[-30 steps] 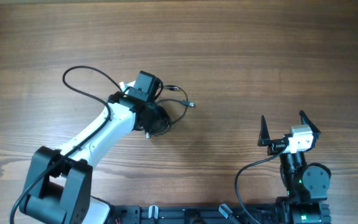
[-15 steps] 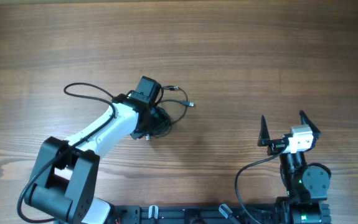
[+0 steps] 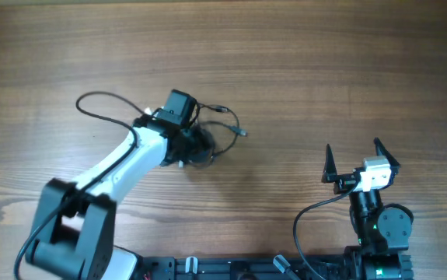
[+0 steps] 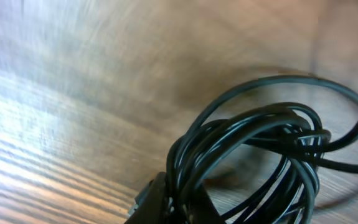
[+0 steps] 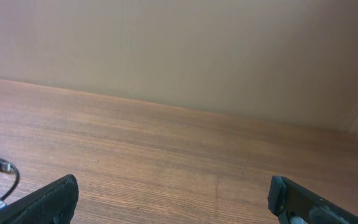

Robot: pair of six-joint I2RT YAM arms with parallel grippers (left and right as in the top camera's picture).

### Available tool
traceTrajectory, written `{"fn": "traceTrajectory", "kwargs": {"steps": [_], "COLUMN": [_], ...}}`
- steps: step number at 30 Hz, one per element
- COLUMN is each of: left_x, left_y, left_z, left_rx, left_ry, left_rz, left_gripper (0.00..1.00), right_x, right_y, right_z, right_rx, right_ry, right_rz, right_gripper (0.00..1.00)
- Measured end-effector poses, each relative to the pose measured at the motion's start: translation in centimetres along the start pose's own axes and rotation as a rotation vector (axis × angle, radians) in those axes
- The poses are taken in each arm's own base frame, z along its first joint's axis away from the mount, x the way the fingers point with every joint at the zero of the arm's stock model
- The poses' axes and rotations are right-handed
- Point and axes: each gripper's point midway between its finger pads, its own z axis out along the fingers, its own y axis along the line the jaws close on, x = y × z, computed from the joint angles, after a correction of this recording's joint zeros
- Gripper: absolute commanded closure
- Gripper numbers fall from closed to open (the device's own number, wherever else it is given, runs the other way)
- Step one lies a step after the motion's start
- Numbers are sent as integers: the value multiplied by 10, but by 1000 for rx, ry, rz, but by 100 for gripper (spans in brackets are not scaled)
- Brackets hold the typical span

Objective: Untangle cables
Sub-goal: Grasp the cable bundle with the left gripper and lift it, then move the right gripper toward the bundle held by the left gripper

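You see the cables (image 4: 294, 134) in glossy plain black, lower right of the left wrist view. The table (image 3: 324, 70) is mid-brown with streaky wood grain. The left arm (image 3: 126, 163) is white with black joints; the right claw (image 3: 353, 148) is black.

The left arm (image 3: 126, 165) shows a white link between black joints, with a thin black lead (image 3: 99, 176) running along it to a boxy black base (image 3: 71, 233). The right arm (image 3: 378, 222) is black and rounded, lit by a green light (image 3: 374, 228), carrying a white block (image 3: 375, 173) and the right gripper (image 3: 352, 148) with two pointed black fingers (image 3: 329, 162).
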Motion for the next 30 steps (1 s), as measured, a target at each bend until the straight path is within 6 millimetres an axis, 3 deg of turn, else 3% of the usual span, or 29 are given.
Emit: {"fn": "traceTrajectory", "kwargs": {"steps": [4,8,14,21,24,26,30], "left_x": [-27,-32,-33,-33,-34,-34,-34], "left_y": [-24,-27,-27,-27,-27,-27,-27], "left_z": [-48,-74,-80,-80,-80,-80,-80], "left_rx": [121,148,141,137,134,134,134], "left_ry": [-143,-213,-242,-244,-246,-246,-246], "left_rz": [204,387,519,551,552,552,552], "left_gripper": [96,96,96,96,96,96,96], "right_x": [0,0,0,-2,-10,-13,-17], "right_y": [0,0,0,7,31,53,68], "right_z": [0,0,0,0,-3,-9,-15], "right_rx": [0,0,0,-43,-187,-326,-421], "right_ry": [0,0,0,-9,-21,26,119], "right_rz": [0,0,0,38,280,575,954], "right_gripper": [0,0,0,0,0,0,0]}}
